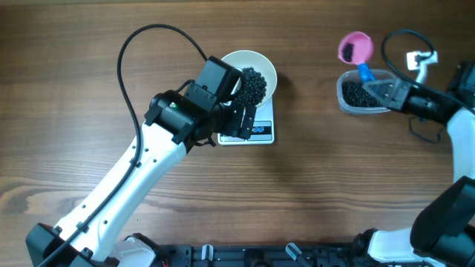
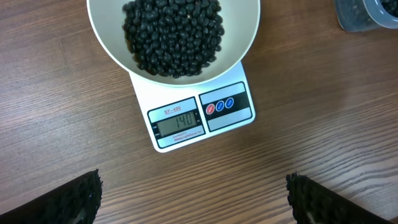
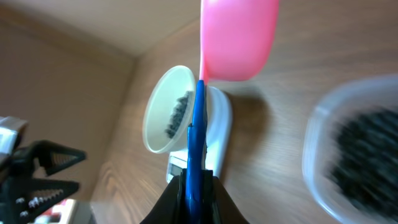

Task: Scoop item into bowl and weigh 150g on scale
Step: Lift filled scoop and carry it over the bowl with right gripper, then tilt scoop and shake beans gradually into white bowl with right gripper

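Observation:
The white bowl (image 1: 261, 63) sits on the white scale (image 1: 263, 133) and holds a heap of black pellets, the item (image 1: 252, 87). In the left wrist view the item (image 2: 173, 34) covers only the bottom of the bowl (image 2: 249, 37), and the scale (image 2: 199, 118) shows 140 on its display. My left gripper (image 1: 245, 121) hovers open just in front of the scale, its fingertips (image 2: 81, 199) wide apart over bare wood. My right gripper (image 1: 380, 87) is shut on the blue handle (image 3: 198, 137) of a pink scoop (image 1: 355, 48), held above a clear tub (image 1: 361, 95) at the right.
The clear tub (image 3: 348, 155) holds more black pellets and stands far right of the scale. A black cable (image 1: 148, 44) loops over the table behind the left arm. A corner of the tub (image 2: 367, 12) shows in the left wrist view.

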